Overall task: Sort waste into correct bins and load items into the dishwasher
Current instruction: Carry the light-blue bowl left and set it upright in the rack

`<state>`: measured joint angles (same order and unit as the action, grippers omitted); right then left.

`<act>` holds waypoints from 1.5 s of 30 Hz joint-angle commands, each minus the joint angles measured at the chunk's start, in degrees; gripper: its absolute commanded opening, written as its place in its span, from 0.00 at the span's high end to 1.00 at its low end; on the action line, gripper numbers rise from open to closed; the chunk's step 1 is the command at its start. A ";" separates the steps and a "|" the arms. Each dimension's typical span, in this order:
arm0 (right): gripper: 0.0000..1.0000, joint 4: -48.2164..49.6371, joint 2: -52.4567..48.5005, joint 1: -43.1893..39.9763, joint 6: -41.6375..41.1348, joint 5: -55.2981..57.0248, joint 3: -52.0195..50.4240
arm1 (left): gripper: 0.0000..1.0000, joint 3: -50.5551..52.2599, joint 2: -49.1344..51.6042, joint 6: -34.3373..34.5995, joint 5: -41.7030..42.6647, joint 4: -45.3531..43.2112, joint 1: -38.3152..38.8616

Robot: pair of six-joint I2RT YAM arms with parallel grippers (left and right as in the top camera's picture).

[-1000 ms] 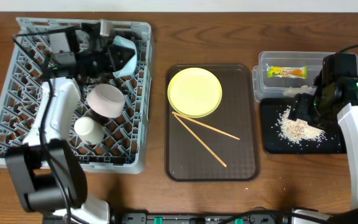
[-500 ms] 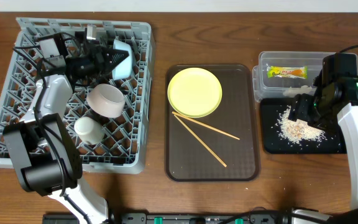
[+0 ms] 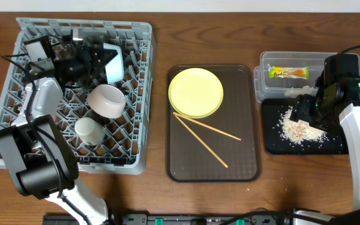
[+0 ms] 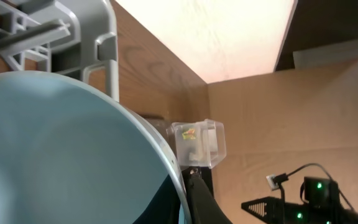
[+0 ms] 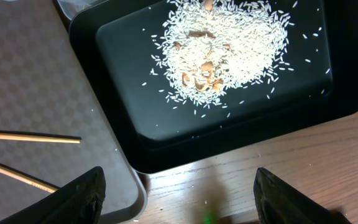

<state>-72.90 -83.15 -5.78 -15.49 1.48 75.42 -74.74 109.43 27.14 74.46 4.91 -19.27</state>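
At the back of the grey dishwasher rack my left gripper is shut on the rim of the light blue bowl. That bowl fills the left wrist view, its rim pinched between the dark fingers. A white bowl lies in the rack. The yellow plate and the chopsticks rest on the brown tray. My right gripper hangs open over the black tray, holding nothing, above the rice crumbs. The green-and-orange wrapper lies in the clear tub.
A small white cup stands in the rack in front of the white bowl. The brown serving tray sits between the rack and the bins. Its corner lies just left of the black tray in the right wrist view.
My left gripper has carried the light blue bowl a little to the left over the back of the rack. The right arm has not moved.
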 commanded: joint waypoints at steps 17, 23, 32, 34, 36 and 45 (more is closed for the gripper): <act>0.26 -0.20 0.76 -0.79 -0.15 -0.04 0.42 | 0.93 -0.50 1.49 13.14 1.66 -9.03 0.24; 0.26 -0.20 0.76 -0.79 -0.15 -0.02 0.42 | 0.92 -0.50 1.49 14.12 0.94 -10.38 2.43; 0.26 -0.20 0.76 -0.81 -0.13 -0.02 0.42 | 0.92 -0.48 1.51 14.03 -2.91 -10.29 4.07; 0.26 -0.20 0.76 -0.81 -0.13 -0.02 0.42 | 0.92 -0.48 1.53 13.38 -3.98 -10.14 3.74; 0.26 -0.20 0.76 -0.81 -0.13 -0.02 0.42 | 0.92 -0.39 1.75 13.18 -4.92 -10.14 3.37; 0.26 -0.24 0.76 -0.81 -0.13 -0.02 0.42 | 0.90 1.42 1.90 7.87 -9.94 -5.75 -0.11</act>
<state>-73.03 -83.15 -5.78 -15.49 1.48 75.42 -74.87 110.26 38.96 69.52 -2.96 -17.65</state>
